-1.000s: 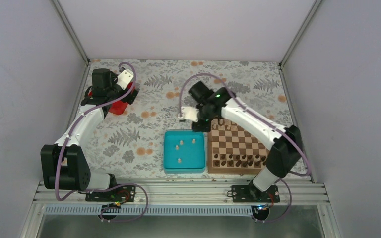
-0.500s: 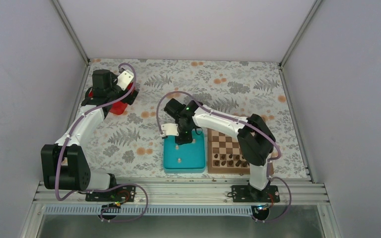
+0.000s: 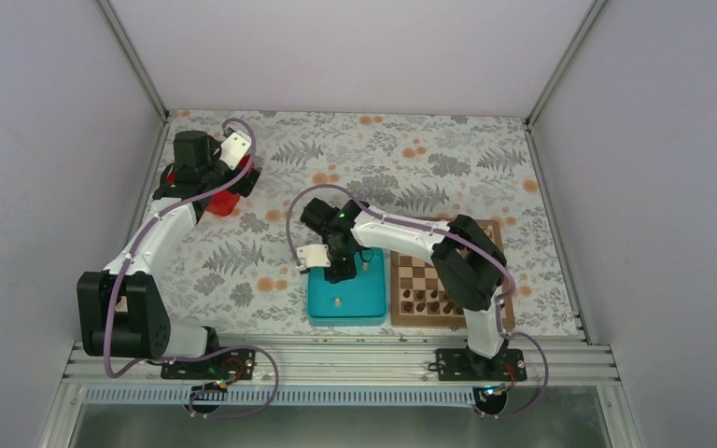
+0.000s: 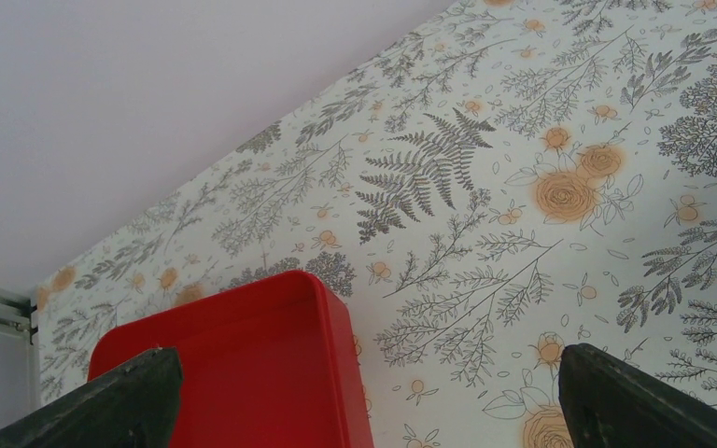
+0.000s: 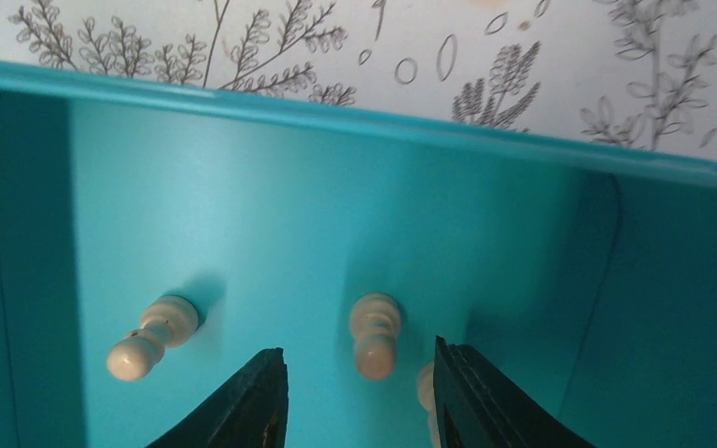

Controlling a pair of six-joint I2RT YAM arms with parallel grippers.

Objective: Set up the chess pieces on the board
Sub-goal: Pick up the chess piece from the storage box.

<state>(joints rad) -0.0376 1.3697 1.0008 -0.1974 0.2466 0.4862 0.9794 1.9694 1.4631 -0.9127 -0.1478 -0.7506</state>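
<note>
The board (image 3: 429, 278) lies right of the teal tray (image 3: 346, 306), with dark chessmen in its near rows. My right gripper (image 3: 340, 271) reaches down into the tray's far part. In the right wrist view it (image 5: 359, 366) is open with a pale pawn (image 5: 374, 334) standing between its fingertips. A second pale pawn (image 5: 151, 336) stands to the left, and a third (image 5: 427, 385) peeks from behind the right finger. Another pale pawn (image 3: 337, 301) stands in the tray's near part. My left gripper (image 3: 240, 177) is open and empty over a red tray (image 4: 243, 369) at the far left.
The floral tablecloth (image 3: 383, 163) covers the table. The teal tray's left wall (image 5: 355, 126) rises just ahead of the right gripper. Much of the board is hidden under the right arm (image 3: 429, 243). Metal posts and grey walls bound the table.
My right gripper swung left from the board's far corner to the teal tray and lowered over the pale pawns. The left arm has not moved.
</note>
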